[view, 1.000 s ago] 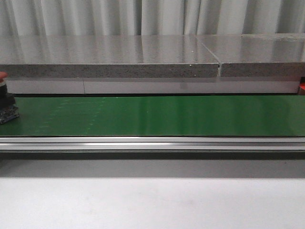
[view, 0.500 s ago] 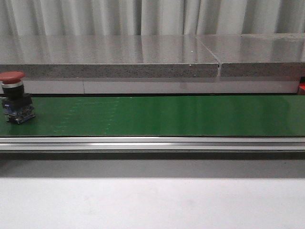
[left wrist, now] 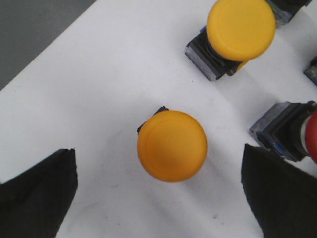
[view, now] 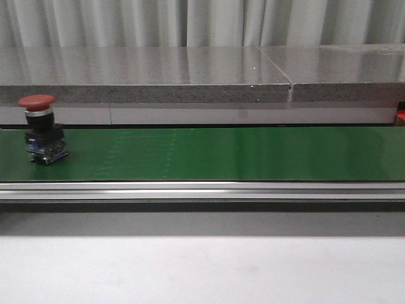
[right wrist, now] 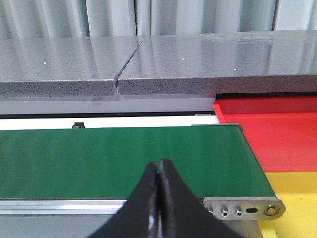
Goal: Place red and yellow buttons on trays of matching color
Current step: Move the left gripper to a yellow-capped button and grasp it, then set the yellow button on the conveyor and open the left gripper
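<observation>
Front view showed us a red button (view: 42, 128) standing upright at the left end of the green conveyor belt (view: 240, 153), well apart from the red tray (right wrist: 270, 130) and yellow tray (right wrist: 297, 191) beyond the belt's right end. Our right gripper (right wrist: 158, 171) waited there pinched closed, holding nothing. Our left gripper (left wrist: 158, 191) hung spread wide and empty, straddling a yellow button (left wrist: 172, 145) on the white surface (left wrist: 104, 84); other buttons lay beside it, one probably red. We judged the left arm nearer.
</observation>
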{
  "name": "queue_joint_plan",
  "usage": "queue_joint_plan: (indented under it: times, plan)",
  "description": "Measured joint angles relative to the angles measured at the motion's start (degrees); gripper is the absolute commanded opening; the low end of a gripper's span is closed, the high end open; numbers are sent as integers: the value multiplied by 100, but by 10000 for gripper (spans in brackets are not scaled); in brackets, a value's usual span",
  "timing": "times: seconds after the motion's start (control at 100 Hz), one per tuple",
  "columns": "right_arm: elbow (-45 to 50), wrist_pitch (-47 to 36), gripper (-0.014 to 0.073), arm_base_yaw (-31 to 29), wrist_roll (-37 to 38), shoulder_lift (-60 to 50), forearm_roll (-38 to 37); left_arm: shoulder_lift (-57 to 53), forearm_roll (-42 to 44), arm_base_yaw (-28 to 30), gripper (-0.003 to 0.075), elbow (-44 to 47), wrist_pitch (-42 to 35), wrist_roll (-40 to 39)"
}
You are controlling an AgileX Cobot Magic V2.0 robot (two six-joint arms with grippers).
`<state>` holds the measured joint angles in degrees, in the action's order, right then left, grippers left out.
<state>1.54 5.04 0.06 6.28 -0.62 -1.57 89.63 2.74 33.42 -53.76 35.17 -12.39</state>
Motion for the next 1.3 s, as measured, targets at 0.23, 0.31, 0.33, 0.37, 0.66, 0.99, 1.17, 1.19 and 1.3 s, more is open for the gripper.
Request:
queue_joint_plan:
  times: [0.23, 0.31, 0.33, 0.37, 0.66, 0.99, 1.17, 1.19, 1.3]
  plan:
    - [0, 0, -67, 0, 0, 0, 0, 493, 0, 0, 650, 0, -355, -14]
    - [0, 0, -67, 0, 0, 0, 0, 635, -11, 0, 609, 0, -404, -14]
    - [0, 0, -67, 0, 0, 0, 0, 663, -25, 0, 590, 0, -416, -14]
    - [0, 0, -67, 0, 0, 0, 0, 691, -24, 0, 552, 0, -454, -14]
    - [0, 0, -67, 0, 0, 0, 0, 719, -45, 0, -3, 0, -501, -27]
    - [0, 0, -67, 0, 0, 0, 0, -122, -131, 0, -19, 0, -277, -27]
    - [0, 0, -67, 0, 0, 0, 0, -1105, -134, -329, -19, 0, -203, -31]
    - [0, 0, -67, 0, 0, 0, 0, -1206, -134, -395, -19, 0, -188, -18]
    - [0, 0, -67, 0, 0, 0, 0, -1595, -144, -795, -19, 0, -125, 70]
